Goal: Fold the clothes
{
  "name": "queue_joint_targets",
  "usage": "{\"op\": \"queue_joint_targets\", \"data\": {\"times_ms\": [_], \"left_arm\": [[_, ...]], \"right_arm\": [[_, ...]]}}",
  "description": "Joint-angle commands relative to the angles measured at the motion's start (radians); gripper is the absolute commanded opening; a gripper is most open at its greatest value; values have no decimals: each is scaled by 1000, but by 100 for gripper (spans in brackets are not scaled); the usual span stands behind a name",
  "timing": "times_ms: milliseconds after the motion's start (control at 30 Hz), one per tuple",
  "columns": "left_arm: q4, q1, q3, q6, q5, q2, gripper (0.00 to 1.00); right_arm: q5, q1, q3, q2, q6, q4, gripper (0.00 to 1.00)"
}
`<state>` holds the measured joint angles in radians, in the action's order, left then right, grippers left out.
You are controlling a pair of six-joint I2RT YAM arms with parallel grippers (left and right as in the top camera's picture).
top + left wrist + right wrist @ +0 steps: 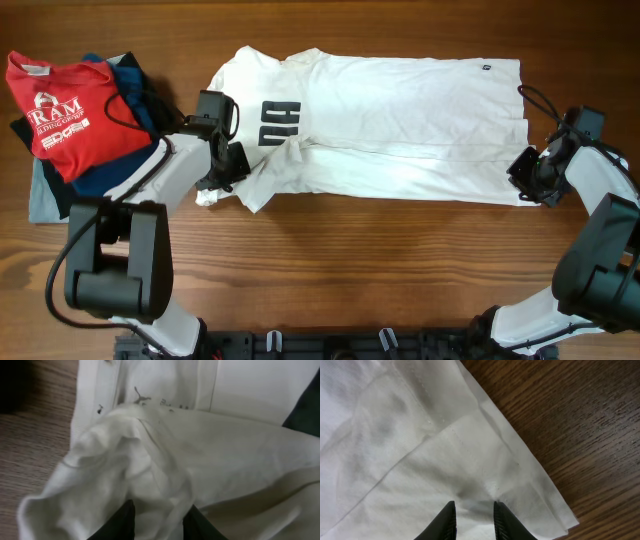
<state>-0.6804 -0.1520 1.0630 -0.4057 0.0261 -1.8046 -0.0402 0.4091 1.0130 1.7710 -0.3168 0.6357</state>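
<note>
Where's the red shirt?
In the overhead view, the red T-shirt lies at the far left, atop a pile of dark garments, left of the white T-shirt.

A brown wooden table [400,270] with clear grain fills the view, evenly lit. A pile of red, blue and grey garments [60,120] lies at its left end.

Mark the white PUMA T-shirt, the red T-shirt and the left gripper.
white cotton PUMA T-shirt [400,110], overhead view, flat body panel.
red T-shirt with white lettering [57,115], overhead view, chest print.
left gripper [161,510], left wrist view, midway between its fingers.
</note>
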Motion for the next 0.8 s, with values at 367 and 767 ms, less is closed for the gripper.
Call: {"op": "queue_joint_targets", "data": {"times_ms": [367, 767], "left_arm": [[100, 30, 28, 9, -33, 54, 4], [221, 61, 27, 5, -37, 57, 4]], "right_arm": [[21, -3, -7, 6, -5, -3, 25], [21, -3, -7, 6, -5, -3, 25]]}}
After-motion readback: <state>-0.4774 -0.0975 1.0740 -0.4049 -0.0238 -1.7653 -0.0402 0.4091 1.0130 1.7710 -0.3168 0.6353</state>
